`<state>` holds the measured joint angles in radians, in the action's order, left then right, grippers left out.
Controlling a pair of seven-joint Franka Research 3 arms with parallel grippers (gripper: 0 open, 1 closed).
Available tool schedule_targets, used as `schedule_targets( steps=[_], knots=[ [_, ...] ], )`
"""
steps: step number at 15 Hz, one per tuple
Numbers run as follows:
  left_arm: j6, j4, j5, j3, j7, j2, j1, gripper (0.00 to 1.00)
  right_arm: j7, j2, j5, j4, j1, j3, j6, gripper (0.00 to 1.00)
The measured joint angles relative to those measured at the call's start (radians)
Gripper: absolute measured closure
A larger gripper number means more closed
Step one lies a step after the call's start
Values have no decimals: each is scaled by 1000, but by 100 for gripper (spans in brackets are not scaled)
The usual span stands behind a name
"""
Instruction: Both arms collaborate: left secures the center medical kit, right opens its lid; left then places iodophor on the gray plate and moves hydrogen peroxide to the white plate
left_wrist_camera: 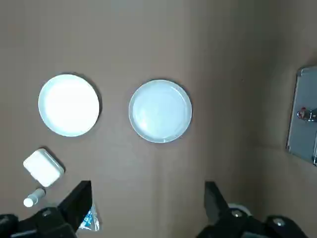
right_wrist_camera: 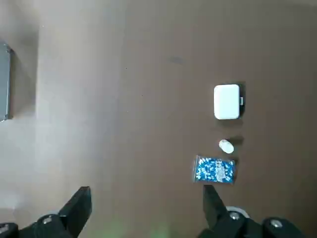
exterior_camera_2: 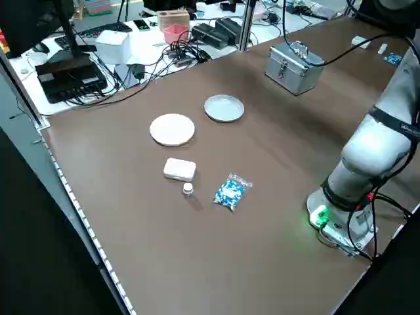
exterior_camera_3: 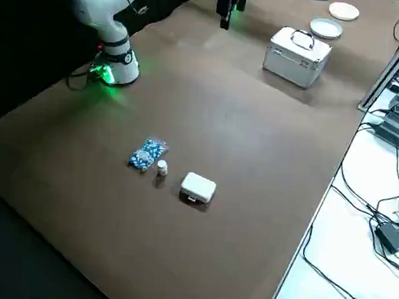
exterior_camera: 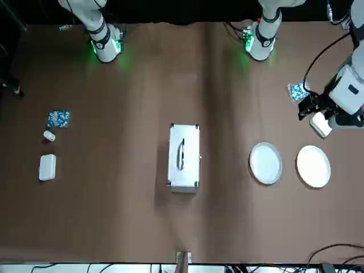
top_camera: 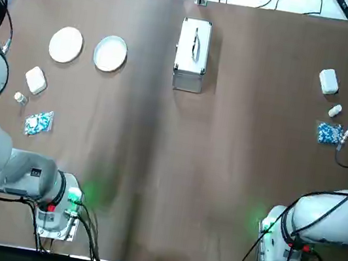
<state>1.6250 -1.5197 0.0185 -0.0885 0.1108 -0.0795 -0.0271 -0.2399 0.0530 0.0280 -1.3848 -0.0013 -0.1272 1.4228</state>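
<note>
Left wrist view: my left gripper (left_wrist_camera: 148,196)'s jaws sit wide apart, nothing between; gray plate (left_wrist_camera: 160,111) and white plate (left_wrist_camera: 69,105) beyond jaws, closed medical kit (left_wrist_camera: 304,116) off past gray one. Right gripper (right_wrist_camera: 147,197)'s jaws apart too, also nothing between.

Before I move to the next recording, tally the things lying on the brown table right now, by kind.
Metal case: 1
Round plates: 2
White boxes: 2
Small white-capped bottles: 2
Bags of blue and white pieces: 2
Total: 9
</note>
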Motion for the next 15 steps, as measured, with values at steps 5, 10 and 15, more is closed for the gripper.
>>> schedule_targets(
  steps=[5,10,15],
  knots=[
    [-5,0,0,0,1,-1,-1,0,-1,-28,-5,-8,-23,0,1,1],
    [-7,-1,0,-2,5,-15,-11,0,0,-29,-5,-21,-24,13,1,1],
    [-31,-30,0,-10,-8,-65,-22,0,3,-29,-5,-24,-1,21,1,1]
  ],
)
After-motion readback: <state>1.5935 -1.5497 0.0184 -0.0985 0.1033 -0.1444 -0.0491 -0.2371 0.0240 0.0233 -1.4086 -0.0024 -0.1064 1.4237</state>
